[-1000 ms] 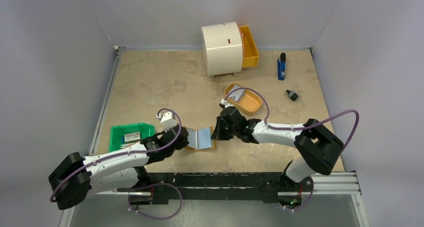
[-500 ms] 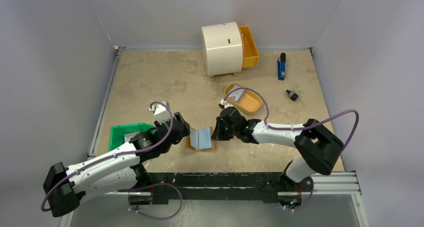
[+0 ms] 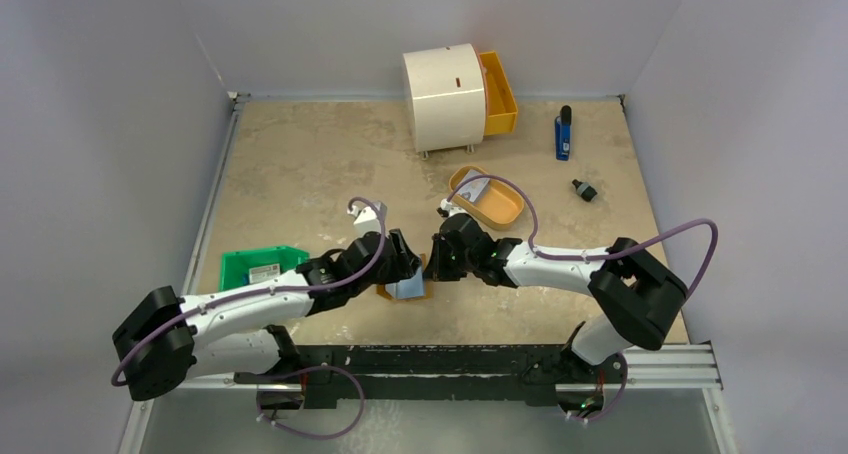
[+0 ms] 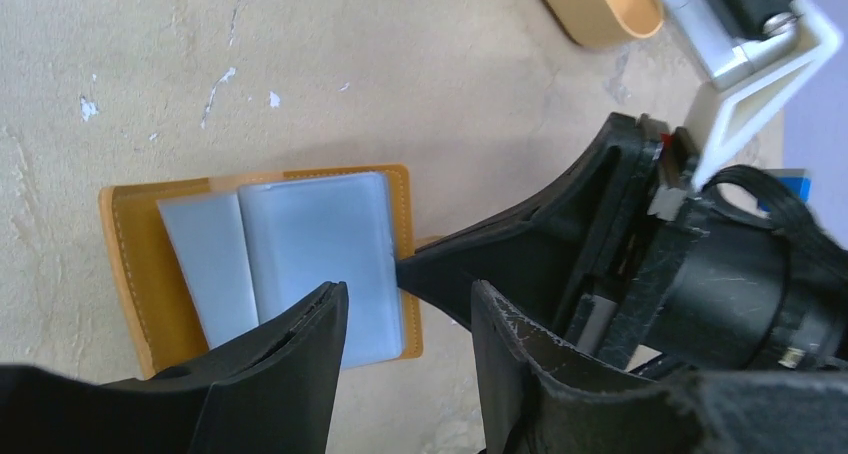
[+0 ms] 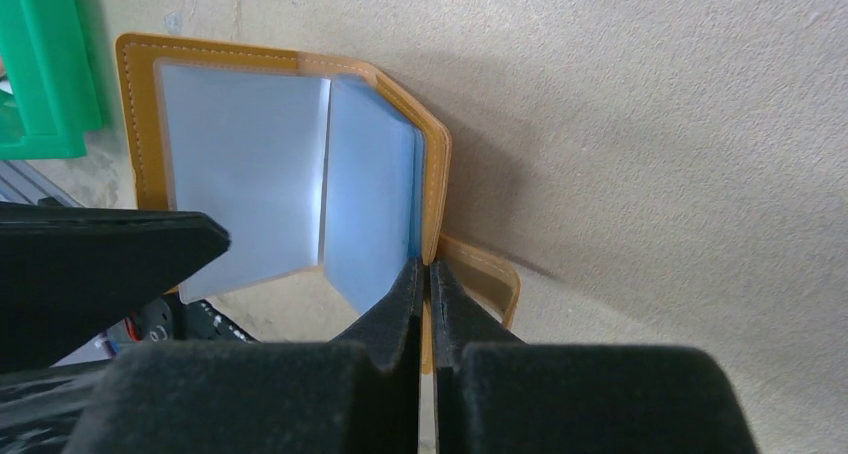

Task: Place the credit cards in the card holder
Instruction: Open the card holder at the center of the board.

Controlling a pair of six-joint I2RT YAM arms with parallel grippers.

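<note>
The card holder (image 3: pixel 408 290) is a tan wallet lying open on the table, with pale blue sleeves inside (image 4: pixel 310 234) (image 5: pixel 250 174). My right gripper (image 3: pixel 432 266) (image 5: pixel 428 266) is shut on the raised right flap of the wallet. My left gripper (image 3: pixel 403 264) (image 4: pixel 408 292) is open and empty, hovering over the wallet's near right part, close to the right gripper's fingers. One credit card (image 3: pixel 264 272) lies in the green tray (image 3: pixel 236 266). Another pale card (image 3: pixel 474 187) lies in the orange dish (image 3: pixel 500 206).
A white round cabinet (image 3: pixel 443 96) with an open orange drawer (image 3: pixel 498 94) stands at the back. A blue object (image 3: pixel 563 134) and a small black object (image 3: pixel 584 189) lie at the back right. The green tray's corner (image 5: pixel 40 74) shows in the right wrist view.
My left arm has swung right, from the open wallet's left part to over its right part. My right gripper has kept its hold on the flap and stayed in place.
</note>
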